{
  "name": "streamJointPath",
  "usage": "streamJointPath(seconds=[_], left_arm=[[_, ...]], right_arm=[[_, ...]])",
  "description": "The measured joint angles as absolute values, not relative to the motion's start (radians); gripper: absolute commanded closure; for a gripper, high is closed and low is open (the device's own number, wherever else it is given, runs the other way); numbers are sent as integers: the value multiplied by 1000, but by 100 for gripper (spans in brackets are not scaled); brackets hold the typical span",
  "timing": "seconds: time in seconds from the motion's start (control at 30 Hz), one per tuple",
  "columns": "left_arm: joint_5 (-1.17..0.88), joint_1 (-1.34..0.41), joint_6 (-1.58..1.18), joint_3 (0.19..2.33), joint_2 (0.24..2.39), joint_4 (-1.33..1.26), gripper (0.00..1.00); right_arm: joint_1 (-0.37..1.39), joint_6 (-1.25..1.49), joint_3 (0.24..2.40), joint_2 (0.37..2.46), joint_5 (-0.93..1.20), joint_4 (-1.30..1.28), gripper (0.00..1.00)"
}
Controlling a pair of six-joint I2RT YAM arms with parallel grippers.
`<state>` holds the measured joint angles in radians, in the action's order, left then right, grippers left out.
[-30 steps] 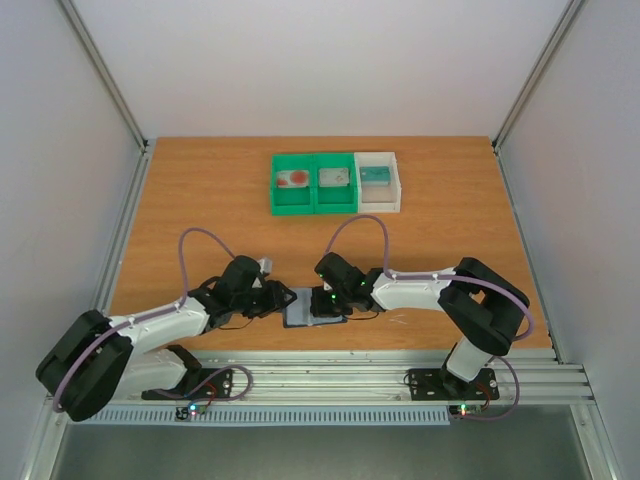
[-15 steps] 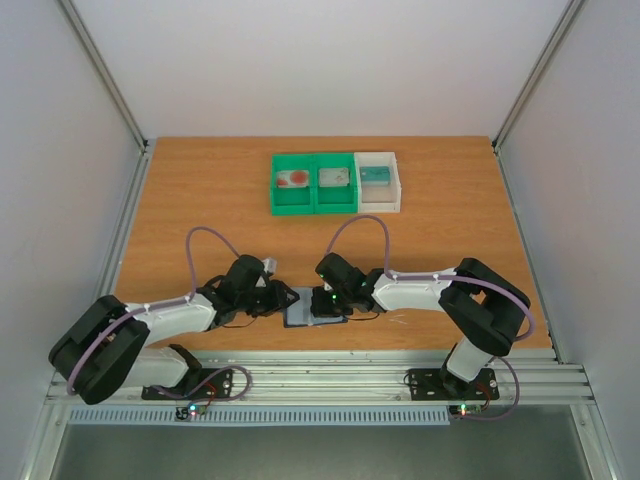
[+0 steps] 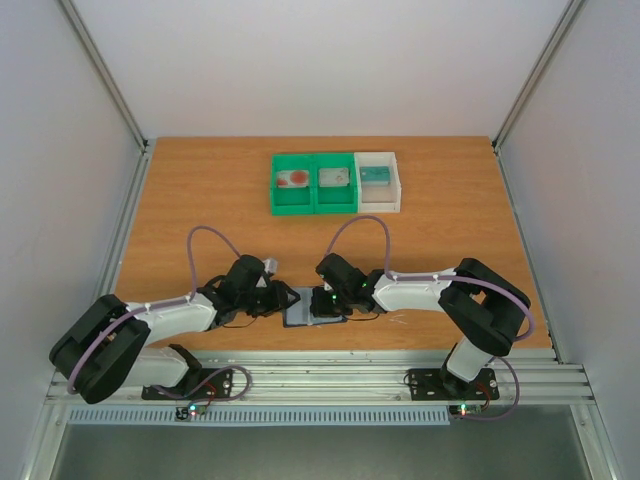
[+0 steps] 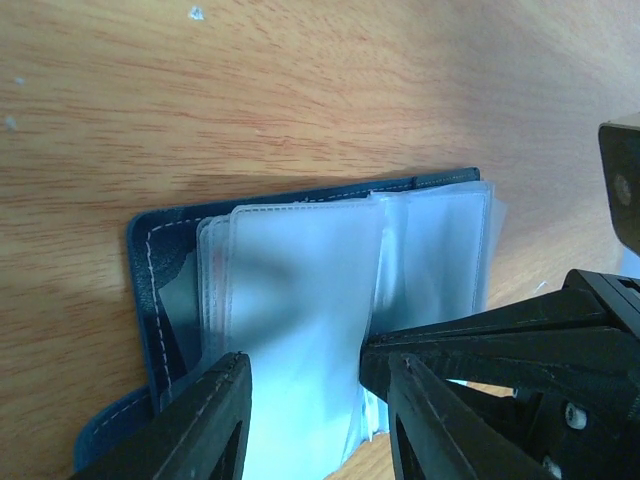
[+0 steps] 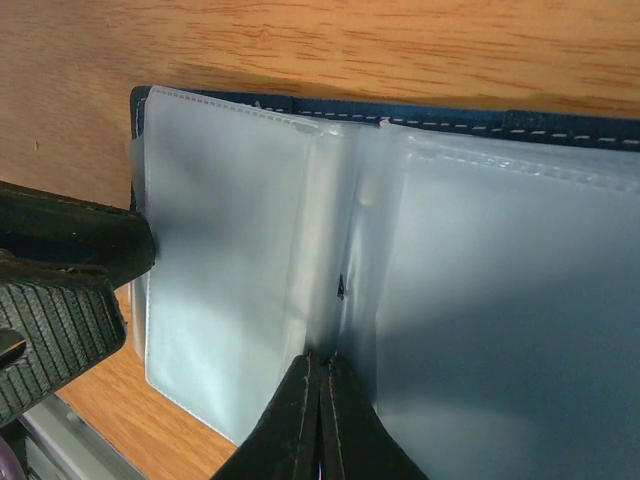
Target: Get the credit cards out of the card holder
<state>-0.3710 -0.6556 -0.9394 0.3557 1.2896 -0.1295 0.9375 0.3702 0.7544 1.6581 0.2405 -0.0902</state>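
Two grippers meet at the card holder (image 3: 312, 310), which lies open at lower centre of the top view. Left gripper (image 4: 303, 365) is part open, straddling the clear sleeves (image 5: 225, 250). Right gripper (image 5: 321, 385) is squeezed tight at the sleeve crease. Credit cards (image 3: 293, 180) lie in the bins (image 3: 300, 208), upper centre.

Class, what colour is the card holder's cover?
Card holder: dark blue; best in left wrist view.
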Motion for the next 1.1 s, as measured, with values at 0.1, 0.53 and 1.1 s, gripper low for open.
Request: streamJointPath(seconds=[0.1,0.53,1.1], left_arm=[[-366,-656,-926,358,1290,-123,61],[-332,-654,-873,373,1258,-25,60],[-356,-654,-859,382,1299,-56,67]], right_arm=[[937,370,754,1658,241,-89,99],[937,370,754,1658,241,-88,99],[937,370,754,1658,240,-88,99]])
